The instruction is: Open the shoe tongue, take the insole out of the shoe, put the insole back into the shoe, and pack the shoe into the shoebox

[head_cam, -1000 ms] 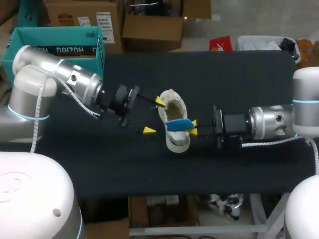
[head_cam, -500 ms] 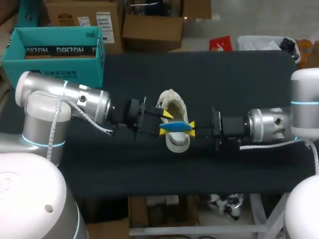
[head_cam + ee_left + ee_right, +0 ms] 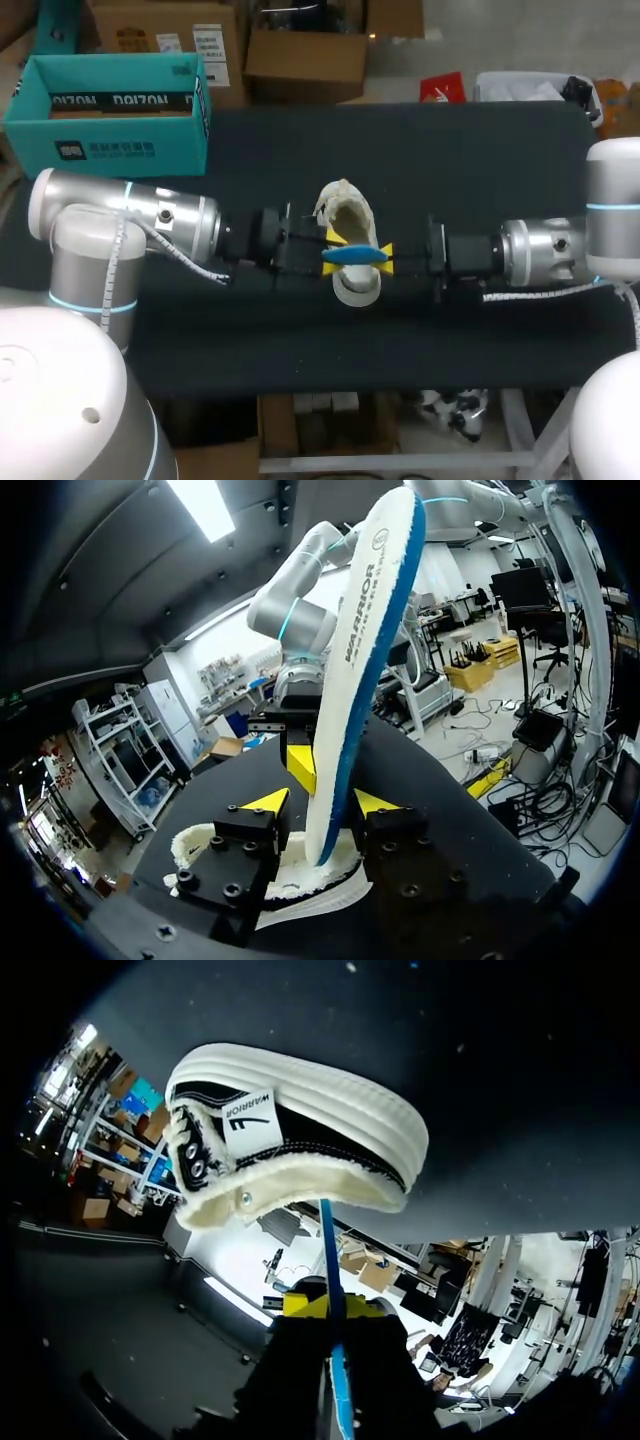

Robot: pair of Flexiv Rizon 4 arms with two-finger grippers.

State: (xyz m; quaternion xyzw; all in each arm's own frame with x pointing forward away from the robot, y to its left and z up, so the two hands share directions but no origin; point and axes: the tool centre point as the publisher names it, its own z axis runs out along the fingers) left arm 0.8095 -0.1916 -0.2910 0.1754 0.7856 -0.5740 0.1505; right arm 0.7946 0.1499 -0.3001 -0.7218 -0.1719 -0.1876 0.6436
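- My right gripper clamps the insole above the shoe.
- My left gripper stands open, straddling the insole's other long edge.
- Risk: if right releases before left closes, the insole drops.

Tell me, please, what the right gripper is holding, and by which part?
The right gripper holds the blue insole by the long edge nearest that arm.

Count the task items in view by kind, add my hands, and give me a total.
Shoe: 1
Insole: 1
Shoebox: 1
Hands: 2, the left hand and the right hand
Total: 5
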